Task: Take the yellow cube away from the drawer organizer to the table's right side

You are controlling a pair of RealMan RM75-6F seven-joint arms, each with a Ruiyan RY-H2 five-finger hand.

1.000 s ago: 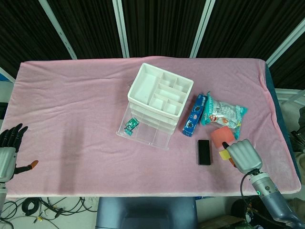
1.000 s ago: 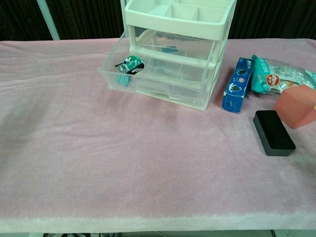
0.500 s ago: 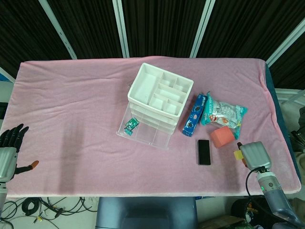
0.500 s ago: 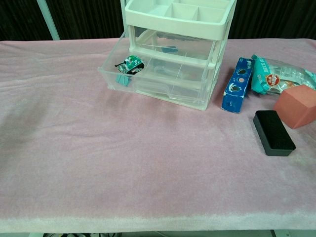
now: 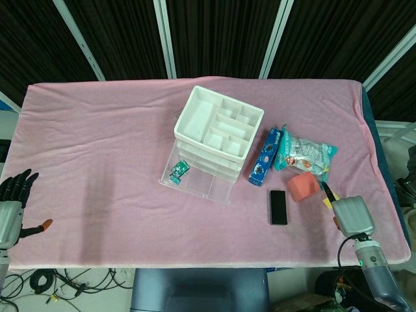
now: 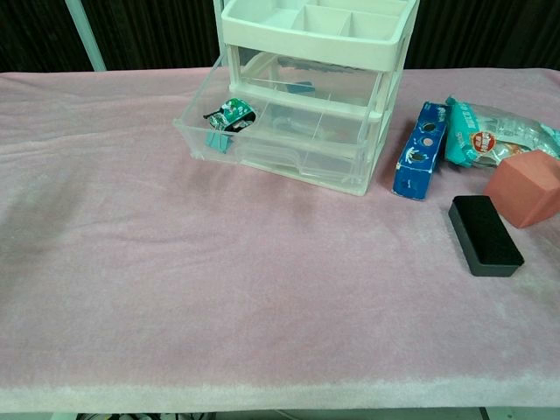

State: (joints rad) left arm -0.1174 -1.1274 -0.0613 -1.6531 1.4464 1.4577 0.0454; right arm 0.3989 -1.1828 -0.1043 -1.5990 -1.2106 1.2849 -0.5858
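At table's right edge: right hand [image 5: 353,215] carries yellow cube [image 5: 325,203] pinched at fingertips, now further right, clear of red block [image 5: 302,186]; placement pending. Left hand [image 5: 12,203] idle, fingers spread.

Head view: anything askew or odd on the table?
The organizer's bottom drawer is pulled out, with a small teal packet inside. The blue box lies tipped on its side by the snack bag. Only a sliver of yellow shows at the right hand; I can't confirm a hold.
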